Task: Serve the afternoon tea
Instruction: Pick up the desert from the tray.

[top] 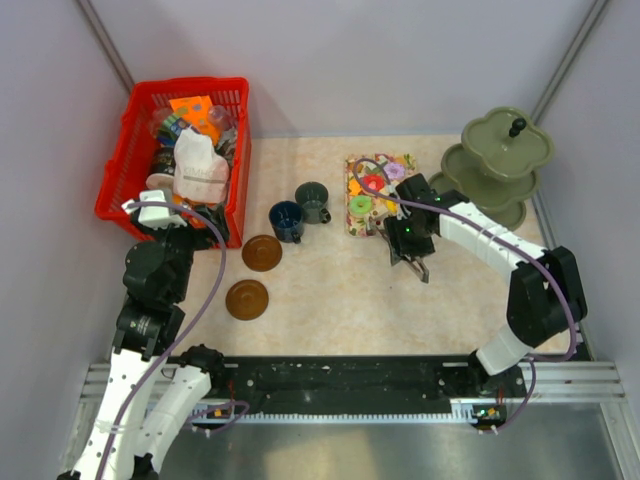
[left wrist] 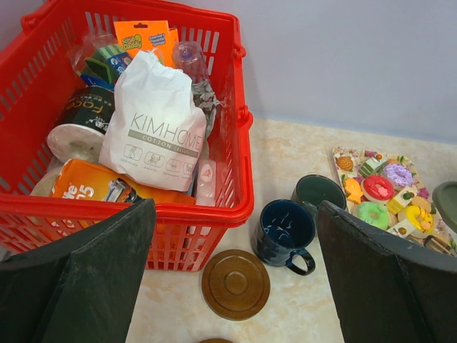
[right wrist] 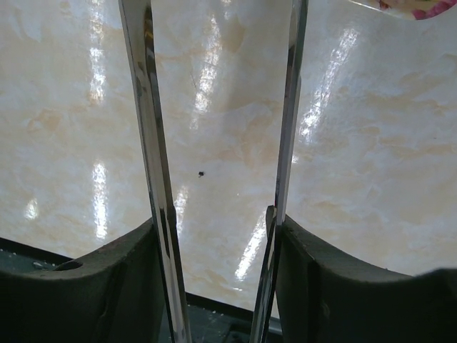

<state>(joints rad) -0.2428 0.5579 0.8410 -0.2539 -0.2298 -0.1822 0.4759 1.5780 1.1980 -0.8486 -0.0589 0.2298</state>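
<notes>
The toy pastries and doughnuts (top: 378, 188) lie on a patterned tray at the back centre, also in the left wrist view (left wrist: 382, 194). The navy mug (top: 288, 221) (left wrist: 284, 229) and the dark-green mug (top: 313, 201) (left wrist: 318, 191) stand left of the tray. Two brown saucers (top: 262, 252) (top: 246, 299) lie in front of the mugs, one in the left wrist view (left wrist: 235, 284). The olive-green stand (top: 497, 160) is at the back right. My right gripper (top: 408, 250) (right wrist: 218, 236) is shut on the metal tongs (right wrist: 148, 143), just in front of the tray. My left gripper (top: 160, 215) (left wrist: 235, 211) is open and empty by the basket.
The red basket (top: 175, 150) (left wrist: 214, 207) full of mixed packets stands at the back left, right by my left gripper. Grey walls close in the table on three sides. The black rail (top: 340, 385) with the arm bases runs along the near edge.
</notes>
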